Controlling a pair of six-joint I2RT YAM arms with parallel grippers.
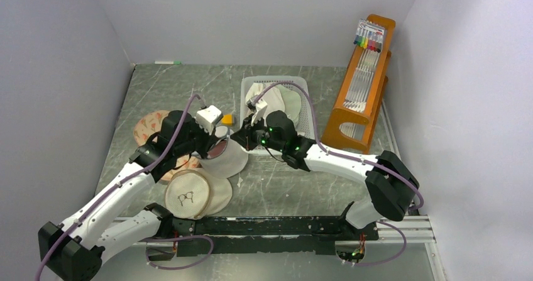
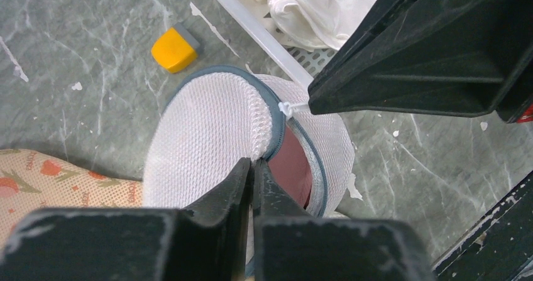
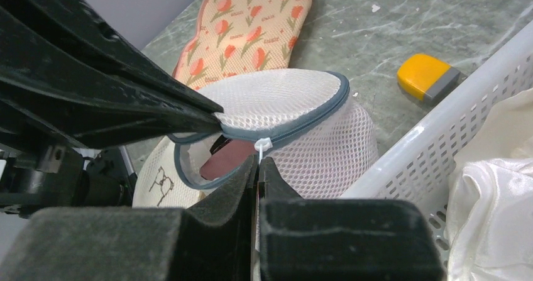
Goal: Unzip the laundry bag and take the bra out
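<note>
Two grippers at the laundry bag (image 1: 229, 158), mid-table (image 1: 283, 180), just beside the white basket (image 1: 276, 78). Left gripper (image 2: 253, 163) pinched together on the grey-blue zip edge of the mesh flap. Right gripper (image 3: 258, 163) likewise closed, with the white zipper pull (image 3: 262, 146) caught at its tips and its cord running down between the fingers. Zip partly undone, flap lifted. Only a dark-pink sliver and a bit of black trim of the bra (image 2: 292, 168) visible through the gap, inside the bag; the rest hidden by mesh. From above, opening and right fingertips largely in view. Beige pouch (image 1: 187, 196) with glasses print close against the bag, overlap unclear. Flowered pad (image 1: 148, 127) half covered by the left arm. White garments (image 2: 314, 4) in the basket cut off at the frame edge. Small yellow block (image 2: 175, 47) apart on the table.
</note>
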